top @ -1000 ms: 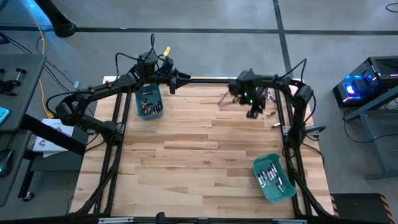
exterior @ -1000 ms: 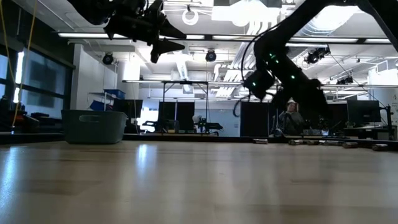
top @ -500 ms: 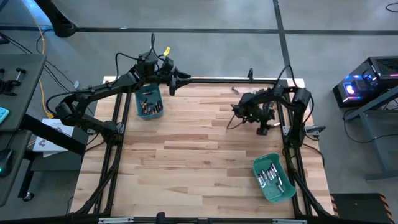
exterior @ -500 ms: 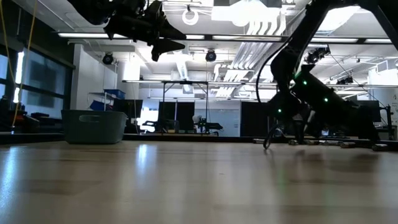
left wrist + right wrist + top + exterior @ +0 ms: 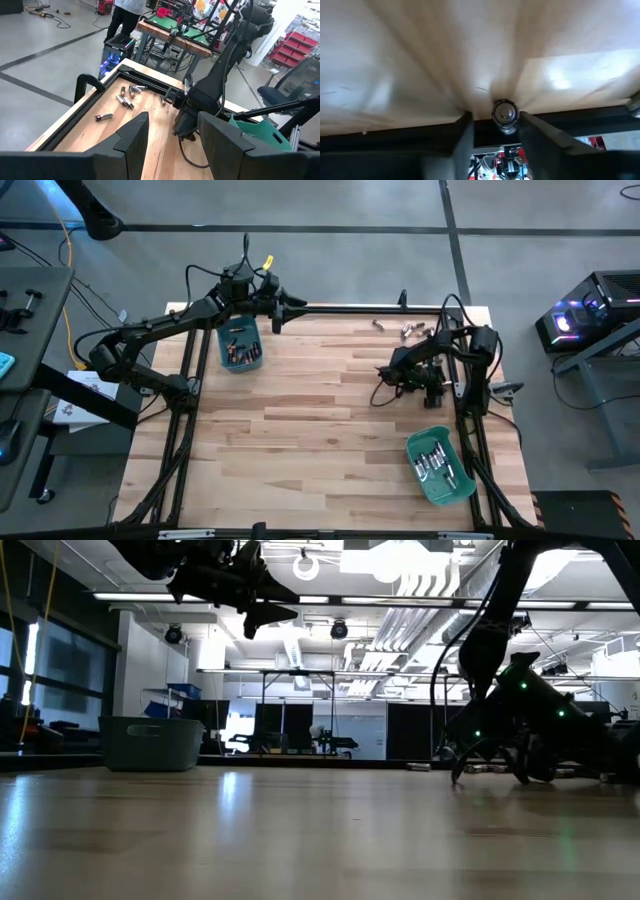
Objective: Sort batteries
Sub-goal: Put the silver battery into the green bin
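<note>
My right gripper (image 5: 432,383) is low over the table at the right, tipped downward. In the right wrist view a silvery battery (image 5: 505,114) shows end-on between the gripper's (image 5: 495,127) two fingers, which stand wider apart than the battery. Several loose batteries (image 5: 408,331) lie on the wood near the far right edge. My left gripper (image 5: 172,135) is open and holds nothing. It hangs high by the far left teal bin (image 5: 240,345), which holds dark batteries. A second teal bin (image 5: 440,465) at the near right holds silvery ones. My right gripper has a finger on either side of the battery's round end (image 5: 505,114). One finger (image 5: 535,135) is right beside it, and a gap shows on the other side. I cannot tell whether either finger touches it. The picture is blurred.
A black frame rail (image 5: 330,308) runs along the table's far edge, with more rails down both sides. A loose cable (image 5: 383,392) hangs from the right hand onto the wood. The middle of the table is bare wood (image 5: 300,420).
My right gripper has swung from the loose batteries at the far right toward the near edge. It has come down close to the tabletop and is tipped less steeply downward. The batteries it stood over now show at the far edge.
</note>
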You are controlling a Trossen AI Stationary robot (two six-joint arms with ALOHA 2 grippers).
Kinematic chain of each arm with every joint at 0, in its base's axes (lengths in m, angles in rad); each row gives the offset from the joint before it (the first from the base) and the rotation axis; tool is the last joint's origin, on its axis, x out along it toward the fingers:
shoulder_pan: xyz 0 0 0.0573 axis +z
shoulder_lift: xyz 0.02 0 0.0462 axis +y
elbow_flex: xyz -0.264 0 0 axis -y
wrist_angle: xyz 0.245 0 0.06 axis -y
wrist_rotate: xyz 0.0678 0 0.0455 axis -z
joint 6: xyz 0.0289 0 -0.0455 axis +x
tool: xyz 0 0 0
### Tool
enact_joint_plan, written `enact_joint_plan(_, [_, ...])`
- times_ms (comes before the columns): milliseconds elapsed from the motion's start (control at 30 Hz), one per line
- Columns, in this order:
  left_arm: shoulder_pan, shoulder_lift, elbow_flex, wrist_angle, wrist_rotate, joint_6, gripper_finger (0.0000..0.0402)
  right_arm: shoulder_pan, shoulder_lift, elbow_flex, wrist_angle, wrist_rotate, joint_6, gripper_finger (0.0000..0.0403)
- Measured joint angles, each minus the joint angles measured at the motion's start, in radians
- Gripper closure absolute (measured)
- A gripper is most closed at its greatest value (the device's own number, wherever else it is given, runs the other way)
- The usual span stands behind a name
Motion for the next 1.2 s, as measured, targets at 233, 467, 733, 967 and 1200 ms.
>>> enact_joint_plan(233, [0.0,0.0,0.0,0.002,0.001,-0.023,0.0236,0.008,0.002,0.025,0.001,-0.066,0.018,0.038])
enact_joint_plan(467, [0.0,0.0,0.0,0.002,0.001,-0.024,0.0236,0.01,-0.104,0.211,0.042,-0.173,0.126,0.0382])
enact_joint_plan(733, [0.0,0.0,0.0,0.002,0.001,-0.024,0.0236,0.021,-0.402,0.356,0.116,-0.505,0.325,0.0382])
enact_joint_plan(967, [0.0,0.0,0.0,0.002,0.001,-0.024,0.0236,0.151,-0.662,0.28,0.127,-0.755,0.641,0.0382])
enact_joint_plan(1200, [0.0,0.0,0.0,0.001,0.0,0.011,0.0236,0.484,-0.807,0.172,0.143,-0.898,1.078,0.0382])
